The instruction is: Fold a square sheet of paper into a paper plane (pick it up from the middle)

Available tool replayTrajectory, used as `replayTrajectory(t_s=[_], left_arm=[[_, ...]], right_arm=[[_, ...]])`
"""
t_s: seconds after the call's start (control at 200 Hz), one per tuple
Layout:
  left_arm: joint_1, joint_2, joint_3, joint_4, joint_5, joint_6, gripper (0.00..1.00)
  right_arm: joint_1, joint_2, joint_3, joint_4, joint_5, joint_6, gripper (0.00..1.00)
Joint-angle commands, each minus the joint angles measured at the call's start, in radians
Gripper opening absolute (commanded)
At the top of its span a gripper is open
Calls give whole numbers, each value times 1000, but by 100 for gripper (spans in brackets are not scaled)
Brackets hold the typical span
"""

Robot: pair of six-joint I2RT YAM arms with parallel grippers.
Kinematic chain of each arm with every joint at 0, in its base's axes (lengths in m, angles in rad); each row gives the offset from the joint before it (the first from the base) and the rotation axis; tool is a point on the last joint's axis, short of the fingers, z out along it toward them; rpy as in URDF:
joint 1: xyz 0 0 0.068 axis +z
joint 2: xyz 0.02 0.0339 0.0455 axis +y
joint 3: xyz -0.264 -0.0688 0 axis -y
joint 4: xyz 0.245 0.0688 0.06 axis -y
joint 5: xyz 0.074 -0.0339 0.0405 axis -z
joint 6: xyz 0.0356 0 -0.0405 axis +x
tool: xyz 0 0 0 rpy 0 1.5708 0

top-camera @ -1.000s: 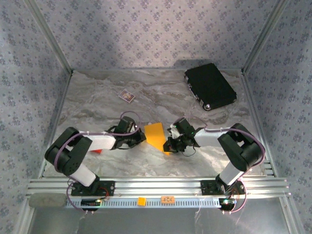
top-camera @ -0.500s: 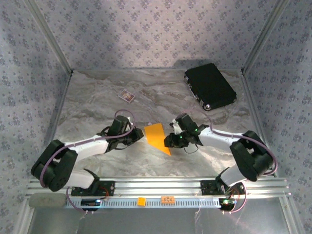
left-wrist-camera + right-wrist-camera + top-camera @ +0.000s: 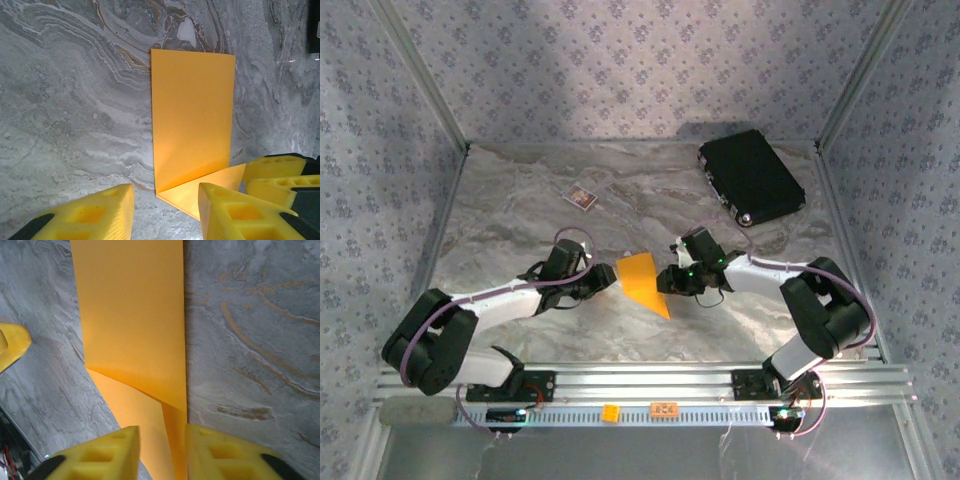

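Note:
The orange-yellow sheet of paper (image 3: 640,278) lies folded on the marble table, an upright rectangle with a triangular flap (image 3: 661,306) pointing to the near right. The left wrist view has the rectangle (image 3: 192,110) ahead and the flap (image 3: 205,190) running under the right finger. My left gripper (image 3: 607,283) (image 3: 165,212) is open at the paper's left edge. My right gripper (image 3: 666,281) (image 3: 161,455) is open at the right edge, its fingers straddling the paper (image 3: 132,315) where the flap's crease (image 3: 167,410) runs between them.
A black case (image 3: 752,178) lies at the far right. A small dark-red card (image 3: 581,196) sits at the far left of centre. A tiny orange tag (image 3: 610,411) is on the aluminium rail (image 3: 640,385) at the near edge. Patterned walls close in three sides.
Both arms have lifted a little at the paper. The right gripper shifted slightly farther back along the right edge. The flap's point now shows free at the near right.

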Motion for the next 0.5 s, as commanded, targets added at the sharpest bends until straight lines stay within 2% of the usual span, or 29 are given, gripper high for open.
replayTrajectory(t_s=[0.0, 0.25, 0.355, 0.495], left_arm=[[-5, -3, 0, 4, 8, 1, 38], [-5, 21, 23, 23, 51, -8, 39], [-5, 32, 38, 21, 61, -3, 40], [-6, 60, 54, 36, 80, -6, 48]], right_arm=[[3, 12, 23, 20, -42, 7, 24], [-5, 4, 8, 27, -61, 5, 9], [-9, -10, 0, 32, -62, 5, 7], [-24, -27, -19, 51, -76, 12, 5]])
